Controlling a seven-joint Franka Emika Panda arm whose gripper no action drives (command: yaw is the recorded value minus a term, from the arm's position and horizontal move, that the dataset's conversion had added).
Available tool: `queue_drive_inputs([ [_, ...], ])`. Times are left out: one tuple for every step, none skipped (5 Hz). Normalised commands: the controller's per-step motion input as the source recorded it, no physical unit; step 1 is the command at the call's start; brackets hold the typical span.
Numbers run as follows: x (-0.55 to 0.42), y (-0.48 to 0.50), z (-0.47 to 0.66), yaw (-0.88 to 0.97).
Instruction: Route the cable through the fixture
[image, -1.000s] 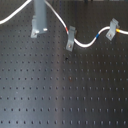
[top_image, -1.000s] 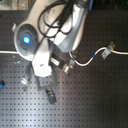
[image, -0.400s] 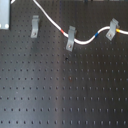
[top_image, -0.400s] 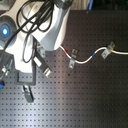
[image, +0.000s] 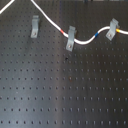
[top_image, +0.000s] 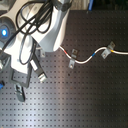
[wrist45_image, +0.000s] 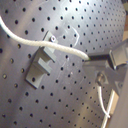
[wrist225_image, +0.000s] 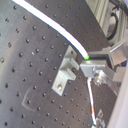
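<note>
Cable pinched in the gripper, held above the last unthreaded clip

The white cable (image: 85, 40) already sits in the middle clip (image: 70, 38) and the clip (image: 113, 28) at the first exterior view's right, and from there it rises toward that view's far left, passing just beyond the third clip (image: 34, 26) without entering it. In both wrist views the gripper (wrist225_image: 89, 60) is closed on the cable, with the fingers (wrist225_image: 112, 56) nipping it right beside this clip (wrist45_image: 44, 61); the cord (wrist45_image: 30, 42) crosses over the clip's top rather than lying in its slot. The risk, I judge, is that a lowering move made slightly off line lays the cable on the clip's outer face, or that tension drags it out of the middle clip.
</note>
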Motion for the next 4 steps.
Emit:
queue_drive_inputs([
  [-0.046,-0.009,0.14,0.43],
  [-0.040,0.015,0.13,0.41],
  [-0.046,0.024,0.22,0.25],
  [-0.017,0.003,0.27,0.09],
])
